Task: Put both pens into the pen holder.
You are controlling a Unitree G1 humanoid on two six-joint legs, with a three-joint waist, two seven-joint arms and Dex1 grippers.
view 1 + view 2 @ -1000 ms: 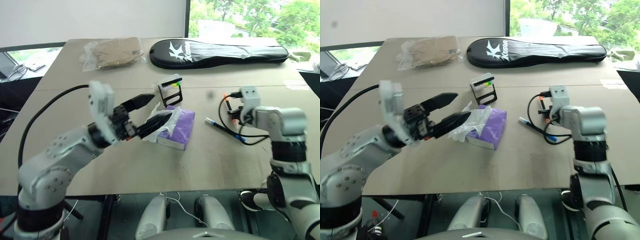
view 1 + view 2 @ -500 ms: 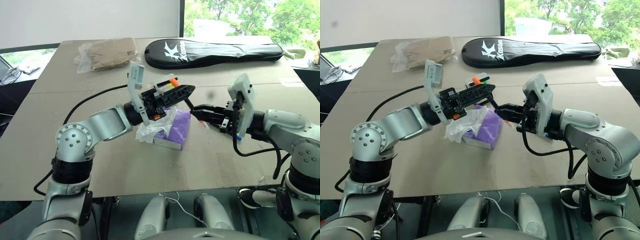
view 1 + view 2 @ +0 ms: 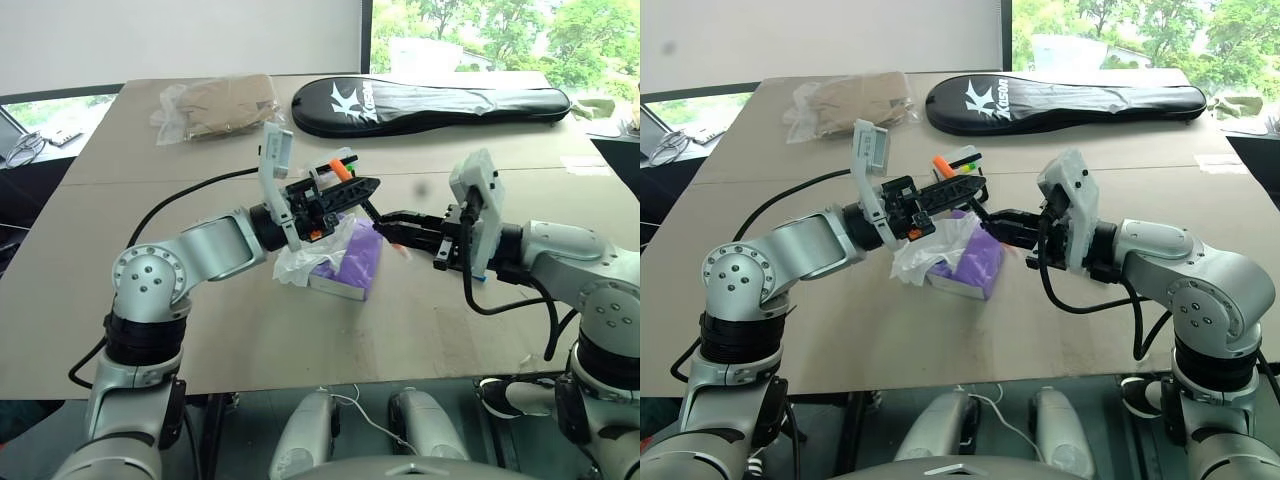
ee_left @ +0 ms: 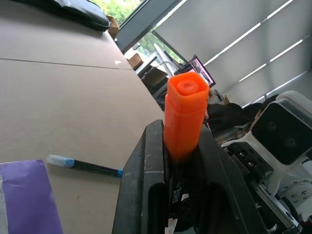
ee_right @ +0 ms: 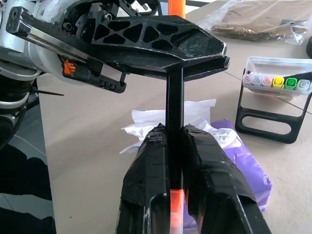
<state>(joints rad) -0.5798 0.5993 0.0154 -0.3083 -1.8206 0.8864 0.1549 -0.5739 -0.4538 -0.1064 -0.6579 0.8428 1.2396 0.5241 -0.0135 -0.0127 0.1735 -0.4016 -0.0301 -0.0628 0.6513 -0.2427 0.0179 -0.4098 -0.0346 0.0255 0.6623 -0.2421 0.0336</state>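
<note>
Here both tools meet above the table, gripping one pen from opposite ends. The left tool is clamped on the orange-capped pen near its cap, which sticks up between the two black fingers in the left wrist view. The right tool is pinched tight on the same pen's dark barrel lower down, with an orange tip peeking out below its fingers in the right wrist view. The pen runs at a slant between the two tools, cap end higher and toward the far side of the table.

Right under the tools lies a purple tissue pack with white tissue bunched out over its left side. The pen holder stands on the table just behind the tissue pack, a clear sleeve on a black loop stand, with a row of coloured marker ends showing in it, yellow and green among them.

The second pen, black with a blue band and a pale end, lies flat on the table just beside the tissue pack.

At the far edge of the table sit a long black racket case and a clear bag with something tan inside, well apart from the tools.
</note>
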